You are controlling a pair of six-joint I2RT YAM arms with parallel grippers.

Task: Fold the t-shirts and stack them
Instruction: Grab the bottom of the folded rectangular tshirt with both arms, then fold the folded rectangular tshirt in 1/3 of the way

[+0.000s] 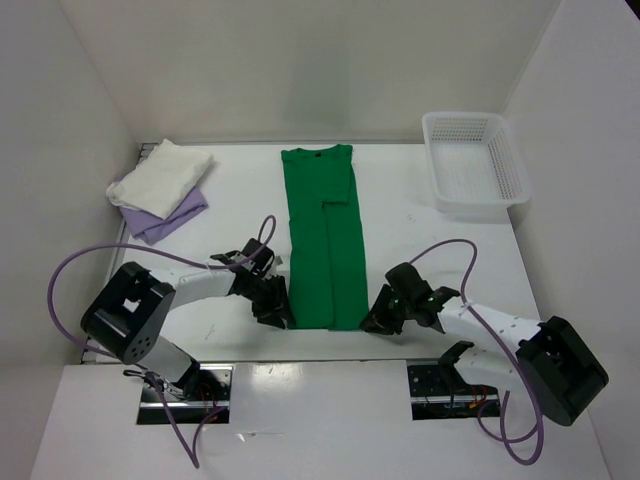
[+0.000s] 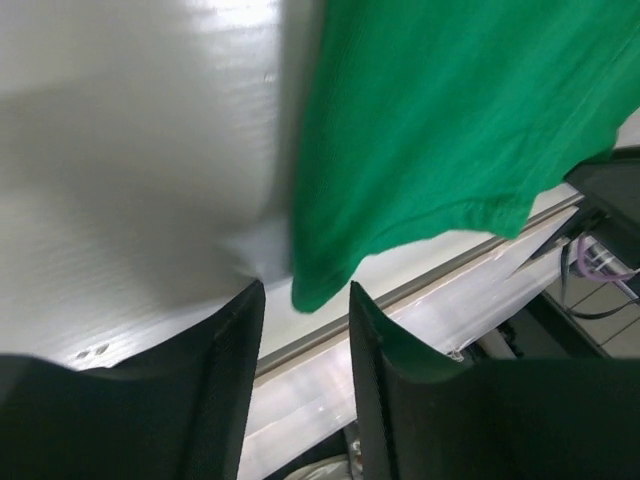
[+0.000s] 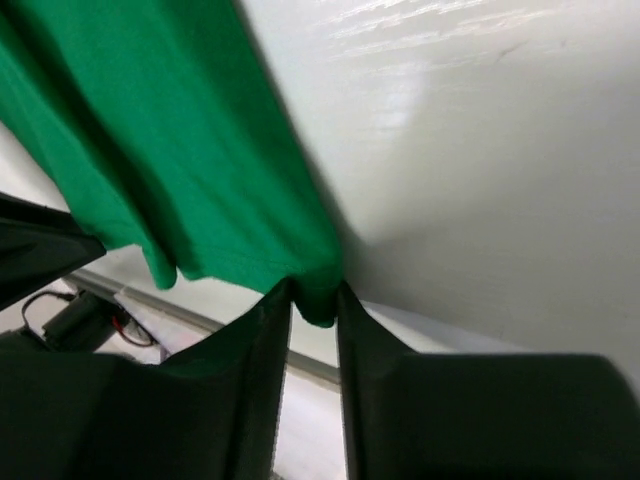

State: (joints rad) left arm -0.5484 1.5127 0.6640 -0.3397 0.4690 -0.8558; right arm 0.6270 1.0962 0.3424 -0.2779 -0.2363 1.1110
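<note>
Lavender t-shirt [image 1: 172,216]: at the table's [image 1: 430,240] far left corner, mostly covered by the cream t-shirt [image 1: 160,172]; only its near and right margins show.
Green t-shirt [image 1: 325,240], near corners: in the top view both are hidden behind the left gripper [image 1: 278,312] and the right gripper [image 1: 375,320].
Green t-shirt, wrist views: cut off by the pictures' upper edges; only the hem end shows.
Left fingers [image 2: 220,380]: bases cut off by the bottom edge.
Dark shape [image 3: 40,255]: cut off at the left edge, unidentifiable.
Cables [image 2: 597,272]: blurred, past the table's near edge.
</note>
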